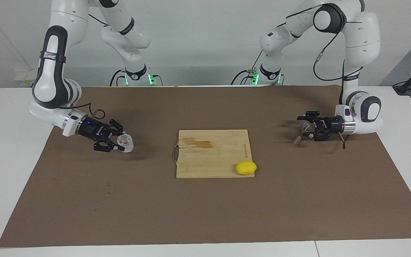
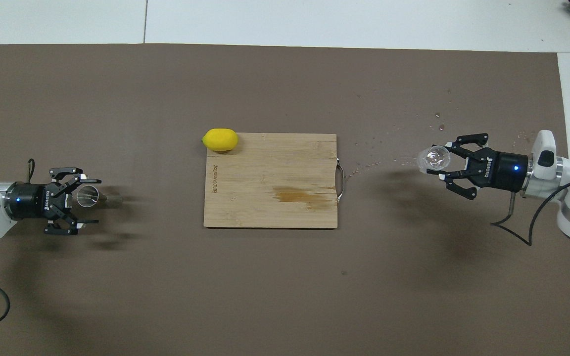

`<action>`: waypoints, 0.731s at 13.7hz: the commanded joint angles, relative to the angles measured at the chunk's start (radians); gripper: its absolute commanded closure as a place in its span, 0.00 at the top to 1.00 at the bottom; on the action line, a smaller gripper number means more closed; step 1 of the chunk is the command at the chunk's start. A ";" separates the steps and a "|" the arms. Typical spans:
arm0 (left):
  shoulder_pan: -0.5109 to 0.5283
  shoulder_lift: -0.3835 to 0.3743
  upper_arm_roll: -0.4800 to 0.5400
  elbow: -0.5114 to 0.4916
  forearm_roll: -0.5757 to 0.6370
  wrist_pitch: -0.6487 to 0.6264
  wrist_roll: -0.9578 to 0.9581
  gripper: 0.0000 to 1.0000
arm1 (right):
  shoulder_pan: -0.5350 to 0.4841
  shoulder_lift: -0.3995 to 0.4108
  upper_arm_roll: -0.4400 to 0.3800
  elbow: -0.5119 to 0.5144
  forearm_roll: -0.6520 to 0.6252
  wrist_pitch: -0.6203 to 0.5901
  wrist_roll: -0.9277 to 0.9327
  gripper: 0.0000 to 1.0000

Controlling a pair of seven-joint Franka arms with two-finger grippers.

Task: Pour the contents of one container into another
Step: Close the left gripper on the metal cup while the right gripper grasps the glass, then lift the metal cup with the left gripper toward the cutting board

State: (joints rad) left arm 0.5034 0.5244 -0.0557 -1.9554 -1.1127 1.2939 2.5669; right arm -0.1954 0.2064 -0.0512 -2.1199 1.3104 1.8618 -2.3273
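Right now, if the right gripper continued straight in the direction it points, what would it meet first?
The right gripper, holding the glass cup, points toward the cutting board. Probably its metal handle would come first, if the gripper travels low enough; its height is unclear.

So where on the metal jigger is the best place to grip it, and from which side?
Grip the jigger around its upper cone, near the narrow waist, coming in level from the left arm's end of the table, as the left gripper does now. The flare above the waist should resist slipping, and a side approach leaves the mouth open for pouring.
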 commanded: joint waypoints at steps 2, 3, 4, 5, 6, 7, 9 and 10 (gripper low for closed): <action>-0.002 0.005 0.005 -0.002 -0.016 -0.019 0.021 0.74 | 0.036 -0.039 0.001 -0.015 -0.010 -0.001 0.026 0.00; -0.003 0.005 0.005 -0.002 -0.018 -0.016 0.021 0.69 | 0.043 -0.041 0.001 -0.015 -0.016 -0.001 0.028 0.00; -0.003 0.005 0.005 -0.003 -0.018 -0.015 0.021 0.64 | 0.051 -0.045 0.001 -0.014 -0.020 -0.001 0.031 0.00; -0.003 0.005 0.005 -0.004 -0.018 -0.012 0.021 0.58 | 0.068 -0.050 0.001 -0.015 -0.020 -0.001 0.032 0.00; -0.003 0.005 0.005 -0.004 -0.018 -0.010 0.021 0.53 | 0.071 -0.050 0.001 -0.018 -0.023 0.000 0.032 0.00; -0.003 0.005 0.005 -0.004 -0.018 -0.010 0.021 0.51 | 0.071 -0.051 0.001 -0.020 -0.023 0.002 0.039 0.00; -0.003 0.005 0.005 -0.004 -0.018 -0.007 0.021 0.41 | 0.071 -0.051 0.001 -0.019 -0.023 -0.001 0.084 0.00; -0.003 0.005 0.005 -0.004 -0.018 -0.007 0.021 0.37 | 0.071 -0.051 0.001 -0.018 -0.025 0.002 0.089 0.00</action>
State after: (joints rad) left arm 0.5032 0.5251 -0.0561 -1.9554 -1.1129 1.2936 2.5676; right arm -0.1218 0.1832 -0.0505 -2.1219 1.3033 1.8618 -2.2825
